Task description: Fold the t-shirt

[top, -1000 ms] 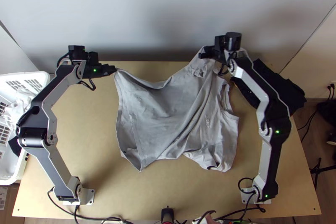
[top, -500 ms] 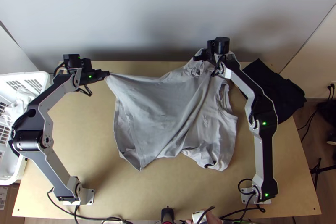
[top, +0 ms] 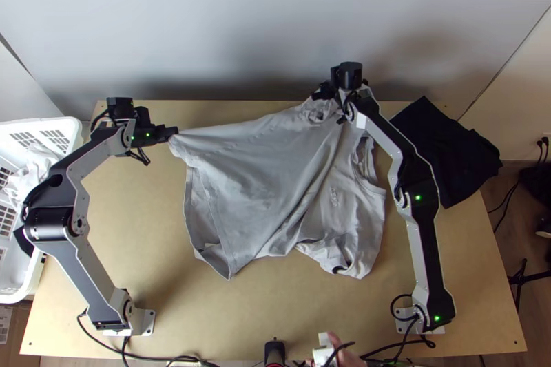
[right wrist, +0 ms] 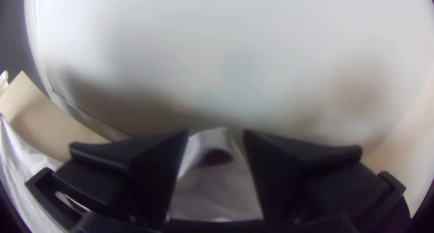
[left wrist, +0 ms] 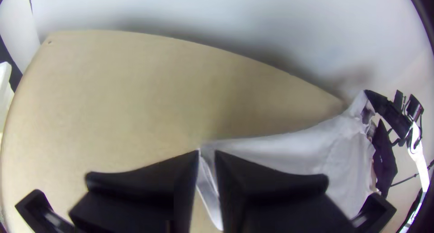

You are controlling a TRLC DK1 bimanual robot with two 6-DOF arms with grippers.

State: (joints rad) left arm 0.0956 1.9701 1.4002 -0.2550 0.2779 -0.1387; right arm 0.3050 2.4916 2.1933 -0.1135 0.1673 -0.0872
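Left gripper (left wrist: 207, 152) and right gripper (right wrist: 216, 132) had moved left, both pinching the shirt (top: 258, 174) (the right one probably); neat folding was all to do.

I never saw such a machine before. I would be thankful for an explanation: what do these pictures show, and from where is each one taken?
The machine is two robot arms at a light wooden table. The top view looks steeply down from high over the table's near edge; each wrist view comes from a camera on one arm's wrist.

On the table is a grey t-shirt, partly spread, with creases; the task is to fold it. The left gripper pinches one far corner. The right gripper has a bunched part of the far edge between its fingers.

Dark cloth lies on the right side, and a white basket with light cloth inside stands at the left.
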